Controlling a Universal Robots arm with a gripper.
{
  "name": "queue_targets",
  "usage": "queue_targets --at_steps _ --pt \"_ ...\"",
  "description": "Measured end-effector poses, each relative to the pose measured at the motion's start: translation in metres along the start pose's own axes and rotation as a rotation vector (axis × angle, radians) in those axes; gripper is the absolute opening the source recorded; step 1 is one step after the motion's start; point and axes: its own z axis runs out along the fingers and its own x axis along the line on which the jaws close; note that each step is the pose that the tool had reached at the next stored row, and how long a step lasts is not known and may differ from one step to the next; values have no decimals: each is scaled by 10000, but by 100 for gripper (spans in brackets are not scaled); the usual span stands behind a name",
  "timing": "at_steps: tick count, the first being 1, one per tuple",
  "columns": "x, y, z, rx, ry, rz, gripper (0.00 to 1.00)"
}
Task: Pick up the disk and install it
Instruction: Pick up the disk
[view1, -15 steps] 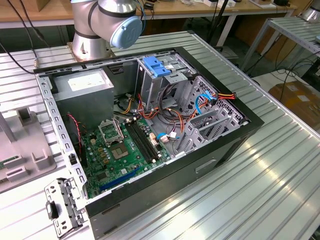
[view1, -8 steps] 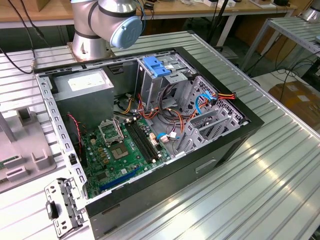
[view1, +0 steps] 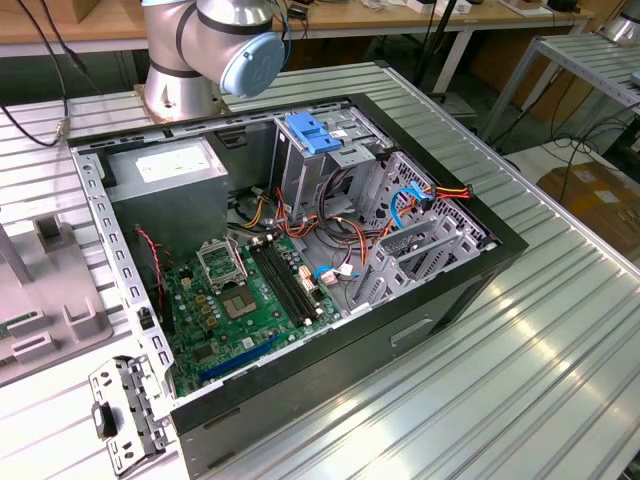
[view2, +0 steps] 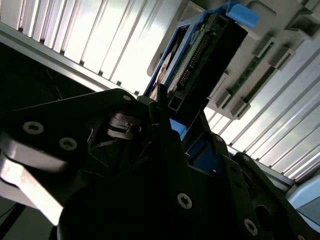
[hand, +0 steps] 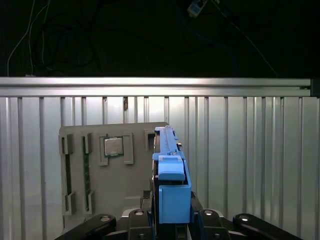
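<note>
Jaws are closed on the disk (hand: 171, 167). It sits edge-on between them, with the gripper (hand: 172, 222) clamping across its thin dimension near one end. The light-blue rail faces the first wrist view, and the connector edge shows in the second wrist view.

The disk's far end points away from the jaws at the grey tray (hand: 115, 200). I can't tell if it's touching the tray or just clear of it.

Past the jaws, a processor chip (hand: 114, 147) and what looks like a memory stick (hand: 86, 175) sit on that tray, beside the disk. The ribbed tabletop (hand: 250, 150) is under all of it.

My read: this is the lift-out.
- **Pull:** straight along the disk's length with no twist, or the rails may snag the tray.
- **Speed:** the grip looks centred but takes a short bite at one end, so go slow or it may pivot.

The open computer case (view1: 420, 320) sits beside the tray, away from the jaws.
</note>
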Motion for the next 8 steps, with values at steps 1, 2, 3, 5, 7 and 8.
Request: queue_targets --at_steps 1,2,3,5,7,8 --pt "-1 0 -11 -1 -1 0 37" --pt "-1 0 -21 -1 -4 1 37" --pt "-1 0 -31 0 -6 0 37" --pt "-2 -1 -51 0 -12 1 37" --pt "-3 -1 -71 -1 -18 0 37" --pt "-3 -1 -80 -1 -21 1 37"
